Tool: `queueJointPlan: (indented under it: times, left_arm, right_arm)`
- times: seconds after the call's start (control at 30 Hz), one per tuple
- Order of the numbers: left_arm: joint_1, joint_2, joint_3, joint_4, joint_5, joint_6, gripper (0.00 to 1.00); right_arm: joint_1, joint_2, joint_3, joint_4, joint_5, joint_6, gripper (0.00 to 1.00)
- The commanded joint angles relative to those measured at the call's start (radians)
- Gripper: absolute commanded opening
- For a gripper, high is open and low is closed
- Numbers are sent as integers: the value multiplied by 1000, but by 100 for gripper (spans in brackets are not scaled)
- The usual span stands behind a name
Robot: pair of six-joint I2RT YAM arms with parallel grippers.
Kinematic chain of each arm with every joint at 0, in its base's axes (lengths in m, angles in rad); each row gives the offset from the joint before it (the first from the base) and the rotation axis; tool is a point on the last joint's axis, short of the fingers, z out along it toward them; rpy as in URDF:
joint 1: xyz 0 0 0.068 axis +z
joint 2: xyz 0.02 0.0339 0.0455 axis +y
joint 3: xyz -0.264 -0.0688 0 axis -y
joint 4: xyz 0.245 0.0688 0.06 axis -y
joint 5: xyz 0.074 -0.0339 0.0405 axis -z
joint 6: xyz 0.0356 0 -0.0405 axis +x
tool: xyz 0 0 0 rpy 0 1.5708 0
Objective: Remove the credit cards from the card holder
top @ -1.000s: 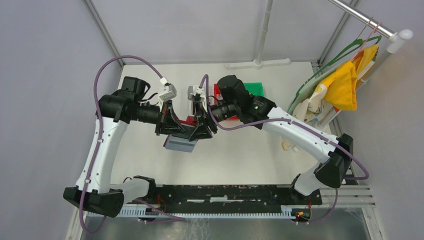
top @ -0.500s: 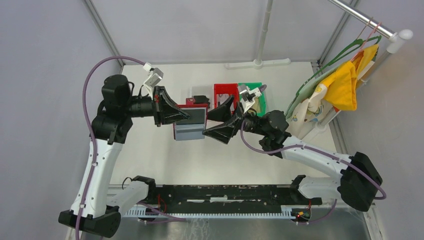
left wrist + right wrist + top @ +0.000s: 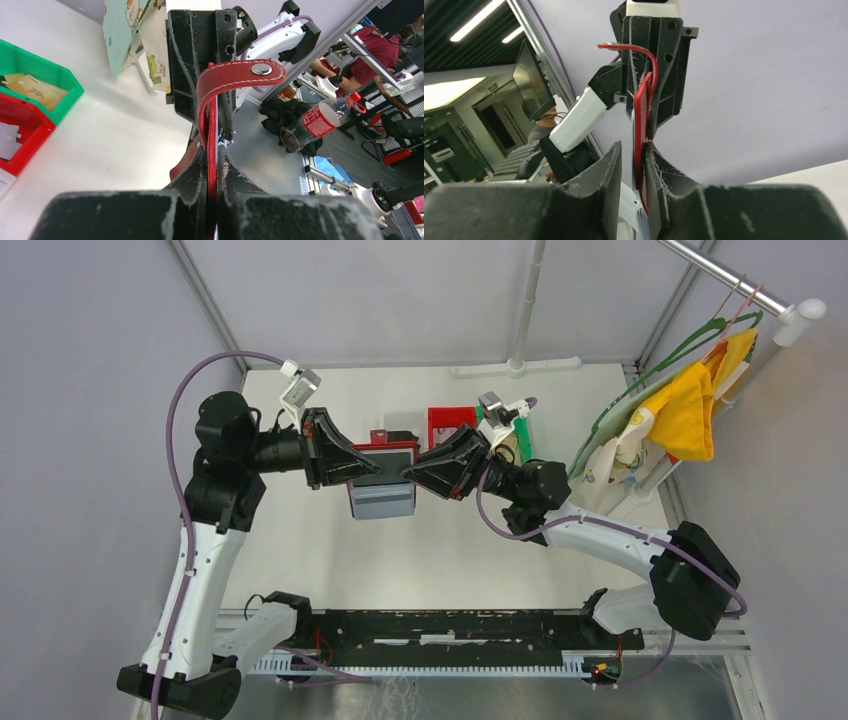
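The dark red card holder (image 3: 385, 448) hangs open in the air between my two arms. Its grey inside with card (image 3: 384, 502) sleeves shows at its lower part. My left gripper (image 3: 378, 472) is shut on the holder's left edge. In the left wrist view my left gripper (image 3: 212, 156) pinches the red leather (image 3: 212, 125), and the snap strap (image 3: 242, 75) curls above. My right gripper (image 3: 412, 473) is at the holder's right edge. In the right wrist view my right gripper (image 3: 633, 150) is slightly open around the red edge (image 3: 640, 115). Pale card edges (image 3: 640, 226) show between the fingers.
A red bin (image 3: 452, 420) and a green bin (image 3: 516, 428) stand behind the holder on the white table. A rail with a yellow cloth (image 3: 690, 405) and hangers is at the right. A white pole base (image 3: 515, 365) is at the back.
My left arm lifted the holder. My right gripper pulled away to the right, then came back to the holder's right edge.
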Motion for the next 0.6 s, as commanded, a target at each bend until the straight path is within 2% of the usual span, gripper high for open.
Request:
queueJointPlan:
  times: [0.0, 0.03, 0.07, 0.1, 0.13, 0.17, 0.27, 0.47, 0.57]
  left_arm:
    - [-3, -18, -10, 23, 25, -33, 6]
    - [-2, -17, -9, 17, 23, -26, 11]
    - [-2, -15, -5, 3, 22, -18, 24]
    - [-2, -12, 2, -15, 21, -3, 39]
    - [-2, -7, 12, -41, 22, 19, 50]
    - [-2, -2, 23, -71, 26, 46, 56]
    - [-1, 13, 49, -142, 51, 117, 61]
    - [-2, 27, 69, -242, 66, 242, 59]
    - [-3, 40, 123, -368, -14, 372, 68]
  right_arm:
    - [4, -19, 46, 44, -89, 24, 17]
    - [4, -27, 52, 0, -105, 0, 10]
    - [4, -36, 61, -70, -123, -26, 1]
    - [2, -46, 75, -149, -138, -67, 0]
    - [2, -57, 96, -248, -153, -117, 0]
    - [2, -63, 118, -336, -170, -165, 0]
    - [3, -70, 207, -584, -222, -295, 0]
    - [-6, -26, 400, -920, -290, -448, 0]
    - [-14, 14, 539, -1191, -288, -588, 0]
